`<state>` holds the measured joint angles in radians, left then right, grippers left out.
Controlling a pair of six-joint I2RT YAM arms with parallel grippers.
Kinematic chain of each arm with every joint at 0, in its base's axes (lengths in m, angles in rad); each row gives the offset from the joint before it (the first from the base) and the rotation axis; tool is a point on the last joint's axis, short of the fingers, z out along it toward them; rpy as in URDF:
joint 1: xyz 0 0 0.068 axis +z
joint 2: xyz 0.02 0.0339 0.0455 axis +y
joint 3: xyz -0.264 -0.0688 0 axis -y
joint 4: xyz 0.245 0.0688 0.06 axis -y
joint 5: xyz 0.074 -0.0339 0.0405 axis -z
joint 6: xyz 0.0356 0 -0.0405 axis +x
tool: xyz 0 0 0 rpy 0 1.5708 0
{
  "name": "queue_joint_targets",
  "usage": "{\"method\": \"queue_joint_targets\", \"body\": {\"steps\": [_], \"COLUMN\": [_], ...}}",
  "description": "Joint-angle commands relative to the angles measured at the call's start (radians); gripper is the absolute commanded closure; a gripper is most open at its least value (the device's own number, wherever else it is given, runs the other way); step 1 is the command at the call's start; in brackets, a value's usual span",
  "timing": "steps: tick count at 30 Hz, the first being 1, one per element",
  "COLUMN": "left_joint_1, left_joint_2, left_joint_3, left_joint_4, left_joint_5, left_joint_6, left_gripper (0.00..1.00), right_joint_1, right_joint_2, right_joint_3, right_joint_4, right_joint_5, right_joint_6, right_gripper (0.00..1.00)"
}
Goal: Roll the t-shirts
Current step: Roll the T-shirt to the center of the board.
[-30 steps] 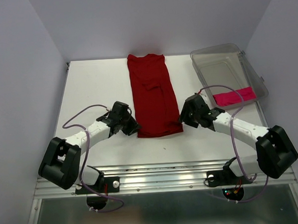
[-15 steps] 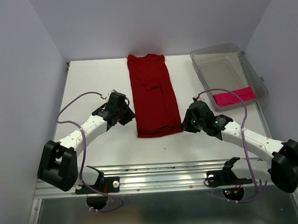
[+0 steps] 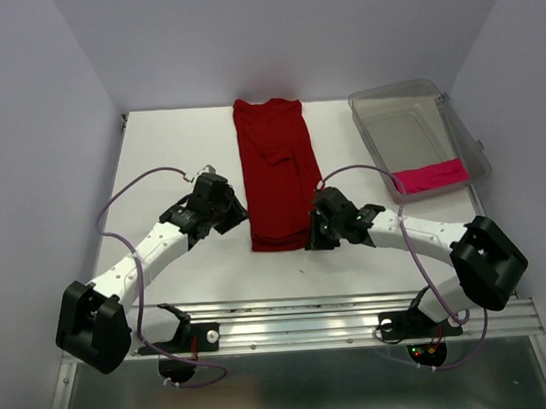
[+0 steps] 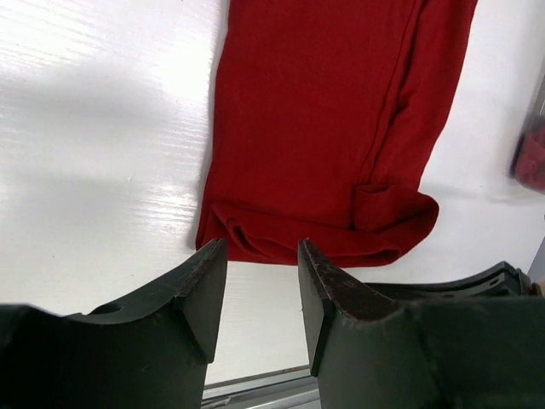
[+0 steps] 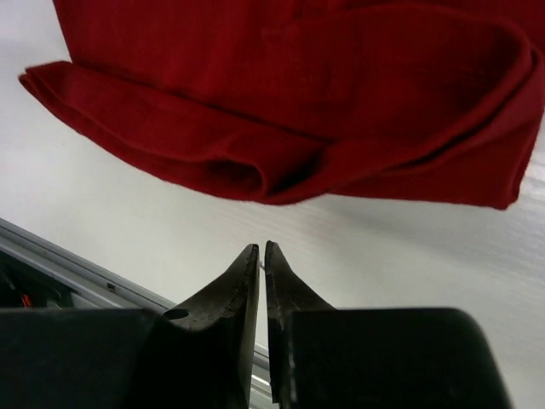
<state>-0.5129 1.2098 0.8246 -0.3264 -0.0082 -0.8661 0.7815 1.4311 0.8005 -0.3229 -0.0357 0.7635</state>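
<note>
Expect the dark crimson cloth t-shirt (image 3: 276, 172) to handle limp and light, so pinch its doubled near hem at the corners, your left end effector (image 4: 262, 256) half-spread, your right end effector (image 5: 261, 251) closed, both empty.

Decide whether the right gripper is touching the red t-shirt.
Apart. The right wrist view shows bare white table between the right gripper and the red t-shirt's folded hem.
</note>
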Motion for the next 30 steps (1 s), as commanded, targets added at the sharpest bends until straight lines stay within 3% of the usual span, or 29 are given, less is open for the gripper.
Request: {"method": "queue_joint_targets", "body": {"steps": [1,14,21,30], "left_joint_1": [-0.019,-0.091,-0.102,-0.105], "left_joint_2": [-0.062,-0.142,-0.09,0.105], "left_joint_3": [-0.035,-0.099,-0.137,-0.076], "left_joint_4": [-0.034,-0.057,0.102,0.242], "left_joint_5": [-0.009,0.066,0.181,0.235], "left_joint_6": [0.018,0.015,0.004,-0.014], "left_gripper": [0.5,0.48,0.52,0.58], "right_joint_1": [0.009,-0.048,-0.048,-0.085], "right_joint_2": [0.043,0.264,0.184,0.109], "right_joint_3": [0.094,0.279,0.253,0.154], "right_joint_4": [0.048,0.004,0.005,-0.011], "right_joint_5": [0.034,0.211,0.23,0.254], "right_joint_6": [0.002,-0.036,-0.026,-0.033], "right_gripper": [0.88,0.91,0.91,0.9]}}
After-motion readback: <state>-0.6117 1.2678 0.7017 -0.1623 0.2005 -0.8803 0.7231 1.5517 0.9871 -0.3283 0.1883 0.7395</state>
